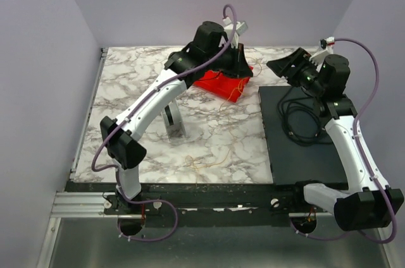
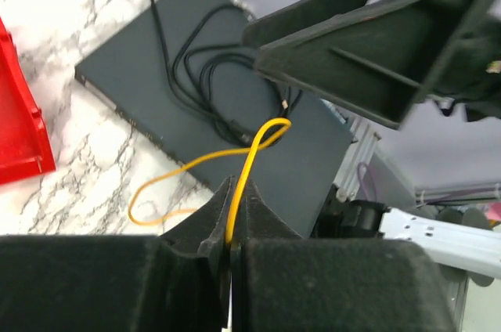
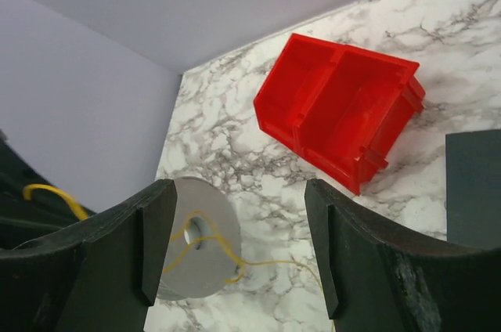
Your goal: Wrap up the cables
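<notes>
My left gripper (image 2: 233, 205) is pinched fully together on the cables (image 2: 252, 148). In the left wrist view a yellow strand rises from the seam between the fingers at lower centre and loops over the black mat (image 2: 117, 73). It then crosses the mat's near edge and bends onto the marble table (image 2: 94, 3) at lower left. In the overhead view that gripper sits at upper centre, just above the red bin (image 1: 218, 85) and close to the back wall. More thin strands lie loose on the marble in the middle and lower middle of the overhead frame, short of the table's front edge.

My right gripper (image 3: 241, 242) stands wide apart with nothing between its fingers. It hovers at upper right of the overhead frame, near the mat's upper-left corner. Through its gap, in the right wrist view, I see a grey disc (image 3: 215, 207) with thin strands passing in front of it. A black cord (image 1: 297, 116) lies coiled on the mat. Bare marble fills the left of the overhead frame, out to the rail along the table's left edge.
</notes>
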Available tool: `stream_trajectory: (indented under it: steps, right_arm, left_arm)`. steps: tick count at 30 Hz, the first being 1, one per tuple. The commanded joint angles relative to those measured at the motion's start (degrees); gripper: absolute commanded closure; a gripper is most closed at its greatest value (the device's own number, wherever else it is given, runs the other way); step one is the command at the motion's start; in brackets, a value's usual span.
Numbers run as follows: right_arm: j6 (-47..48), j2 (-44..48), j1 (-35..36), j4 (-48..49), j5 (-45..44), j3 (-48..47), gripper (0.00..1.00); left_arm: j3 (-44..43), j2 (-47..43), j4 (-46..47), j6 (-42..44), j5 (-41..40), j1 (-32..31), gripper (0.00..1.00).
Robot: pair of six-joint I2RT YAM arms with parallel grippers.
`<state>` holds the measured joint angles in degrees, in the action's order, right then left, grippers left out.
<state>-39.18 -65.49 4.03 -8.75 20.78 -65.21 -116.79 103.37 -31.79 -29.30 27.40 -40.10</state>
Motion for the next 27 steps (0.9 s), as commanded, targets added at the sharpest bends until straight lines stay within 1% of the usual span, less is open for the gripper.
stream_trajectory:
  steps: [1,3,4,5,7,9,12,14,17,19,20,22,24,27]
  right_arm:
    - [2.93,2.49,0.82,-5.47,-1.66,3.09,0.25]
    - [3.95,3.39,2.92,-6.63,-2.10,4.81,0.25]
    - [4.46,4.01,4.69,-7.30,-3.22,5.65,0.24]
    - [5.16,4.44,6.50,-8.28,-4.58,6.40,0.23]
    - [5.86,5.37,11.14,-9.42,-7.19,8.12,0.24]
    - [5.65,6.44,14.87,-9.79,-8.58,9.81,0.23]
    - [6.11,7.95,21.41,-10.54,-11.75,12.19,0.24]
    - [6.79,8.19,27.68,-11.47,-15.23,13.53,0.28]
    - [6.87,7.30,40.07,-9.82,-20.11,17.01,0.32]
    - [6.40,5.26,49.64,-7.92,-25.49,19.30,0.36]
    - [6.01,3.39,54.36,-7.16,-27.81,19.97,0.36]
    - [5.07,-0.87,60.74,-6.36,-32.40,20.21,0.37]
    - [4.50,-5.33,64.97,-4.49,-34.53,20.03,0.40]
    - [4.61,-12.22,68.91,-1.63,-38.15,18.32,0.41]
  left_arm:
    - [-1.69,3.68,-5.03,3.01,-3.21,-1.51,0.72]
    - [-1.74,3.99,-5.63,3.66,-4.77,-1.48,0.38]
    - [-1.54,3.52,-5.54,3.93,-5.24,-1.48,0.25]
    - [-1.43,2.89,-5.63,4.11,-6.32,-1.48,0.14]
    - [-0.83,0.96,-6.01,4.70,-8.30,-1.35,0.06]
    - [0.52,-1.92,-6.48,4.95,-10.28,-0.93,0.03]
    - [5.35,-8.20,-5.89,3.58,-12.70,0.44,0.03]
    - [10.26,-13.86,-5.14,1.92,-15.66,1.43,0.04]
    - [17.67,-22.76,-5.47,-0.47,-22.23,2.77,0.08]
    - [22.35,-28.03,-6.35,-2.00,-26.43,3.88,0.09]
    - [24.77,-30.77,-6.88,-3.04,-27.64,4.84,0.09]
    - [29.26,-35.57,-7.36,-4.36,-29.73,7.05,0.11]
    - [33.04,-39.51,-7.99,-5.20,-31.01,9.40,0.12]
    - [37.50,-44.07,-8.02,-6.00,-31.08,12.51,0.12]
